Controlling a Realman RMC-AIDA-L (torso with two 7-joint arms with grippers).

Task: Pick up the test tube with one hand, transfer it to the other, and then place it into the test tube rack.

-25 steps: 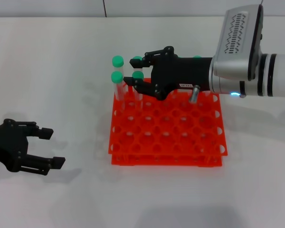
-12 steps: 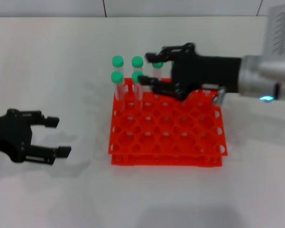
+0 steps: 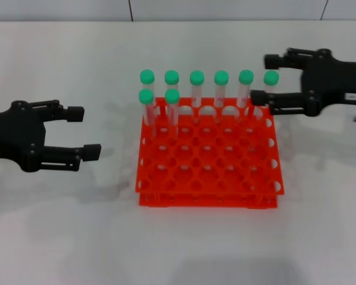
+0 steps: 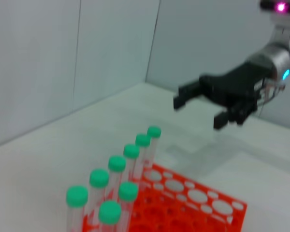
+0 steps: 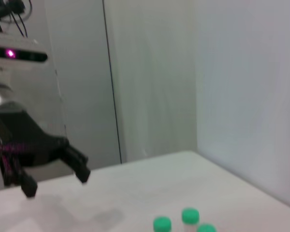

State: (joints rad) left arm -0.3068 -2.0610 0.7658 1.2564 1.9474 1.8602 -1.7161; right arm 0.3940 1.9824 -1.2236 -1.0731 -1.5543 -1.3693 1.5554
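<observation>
The orange-red test tube rack [image 3: 207, 199] stands mid-table. Several green-capped test tubes stand upright in its back row, and two more in the second row at the left, one of them this test tube [image 3: 172, 95]. No gripper holds a tube. My right gripper [image 3: 263, 78], with its white label, hangs open at the rack's back right corner. The left wrist view shows that right gripper [image 4: 197, 114] apart from the tubes [image 4: 153, 132]. My left gripper [image 3: 82, 131] hovers open and empty left of the rack. It shows again as the left gripper [image 5: 57, 183] in the right wrist view.
The white table [image 3: 59, 237] runs wide on all sides of the rack. Most of the rack's holes [image 3: 225, 169] hold nothing. A pale wall [image 4: 87, 58] stands behind the table.
My right gripper has drawn back to the right, from around the tubes at the rack's back left to its back right corner. My left gripper has moved right and a little farther back.
</observation>
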